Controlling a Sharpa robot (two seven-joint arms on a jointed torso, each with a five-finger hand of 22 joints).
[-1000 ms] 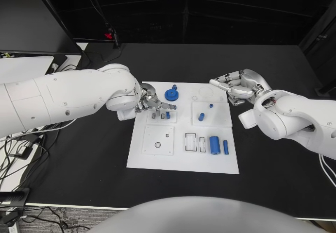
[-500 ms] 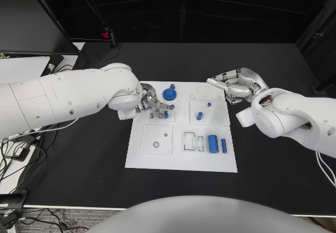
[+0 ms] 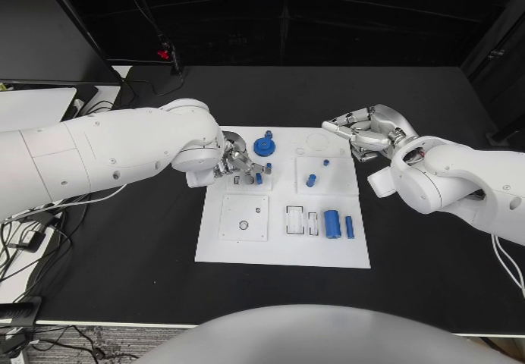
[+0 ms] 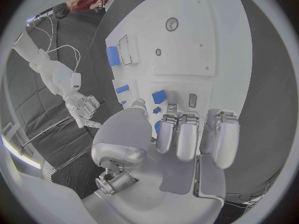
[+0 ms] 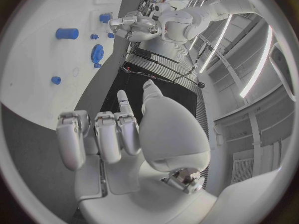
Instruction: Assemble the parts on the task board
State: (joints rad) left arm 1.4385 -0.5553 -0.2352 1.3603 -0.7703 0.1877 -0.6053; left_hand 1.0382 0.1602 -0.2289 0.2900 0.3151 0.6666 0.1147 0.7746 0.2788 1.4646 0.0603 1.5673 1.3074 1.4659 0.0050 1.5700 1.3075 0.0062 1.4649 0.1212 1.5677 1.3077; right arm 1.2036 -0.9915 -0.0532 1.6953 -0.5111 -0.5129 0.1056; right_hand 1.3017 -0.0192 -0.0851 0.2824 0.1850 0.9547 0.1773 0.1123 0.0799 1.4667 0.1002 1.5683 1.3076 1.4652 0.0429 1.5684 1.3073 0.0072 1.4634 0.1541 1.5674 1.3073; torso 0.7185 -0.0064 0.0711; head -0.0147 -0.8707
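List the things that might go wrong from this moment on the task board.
1. The left hand works low over small blue pegs on the task board; a sideways nudge could tip one.
2. The blue gear sits right beside that hand and might get bumped.
3. The loose blue cylinder lies on its side and may roll if the board shifts.
The right hand hovers off the board, so it poses little risk.
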